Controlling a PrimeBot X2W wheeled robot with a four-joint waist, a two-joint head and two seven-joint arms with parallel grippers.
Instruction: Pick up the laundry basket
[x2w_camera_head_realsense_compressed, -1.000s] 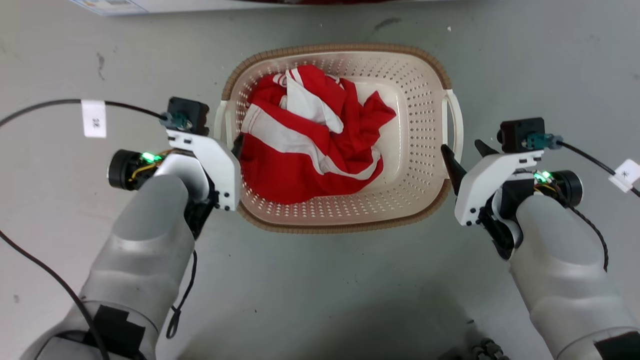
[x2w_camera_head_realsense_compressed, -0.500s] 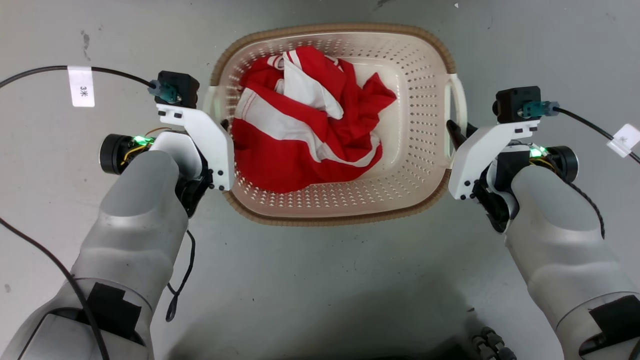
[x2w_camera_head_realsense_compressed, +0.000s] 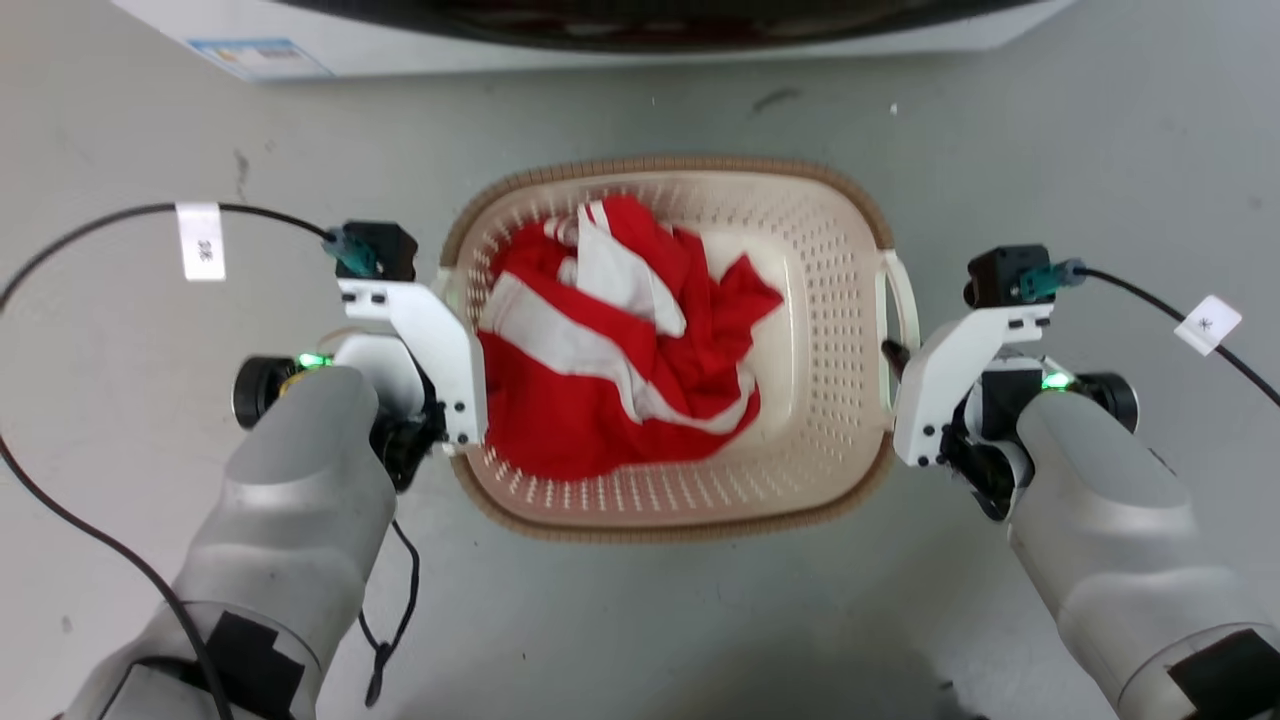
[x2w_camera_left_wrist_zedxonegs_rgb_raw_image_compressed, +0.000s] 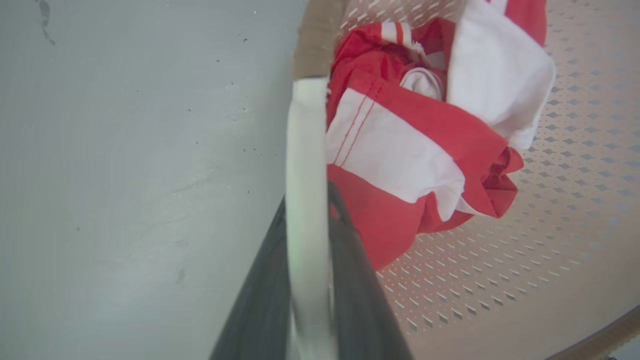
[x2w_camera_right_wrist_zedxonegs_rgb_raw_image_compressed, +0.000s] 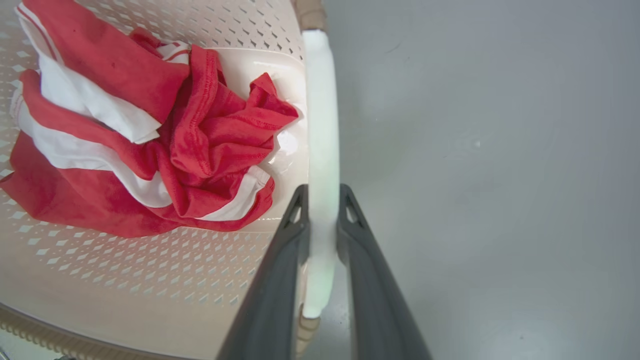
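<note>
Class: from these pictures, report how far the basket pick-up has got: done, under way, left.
Done: left gripper and right gripper have jaws shut on the white handles of the laundry basket. In hand: that two-sided grip. Left: the lift; whether it is off the floor is unclear.

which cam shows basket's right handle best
Right wrist view: the right handle of the laundry basket runs between the fingers of the right gripper. Head view shows it partly behind that gripper; left wrist view, the left handle.
</note>
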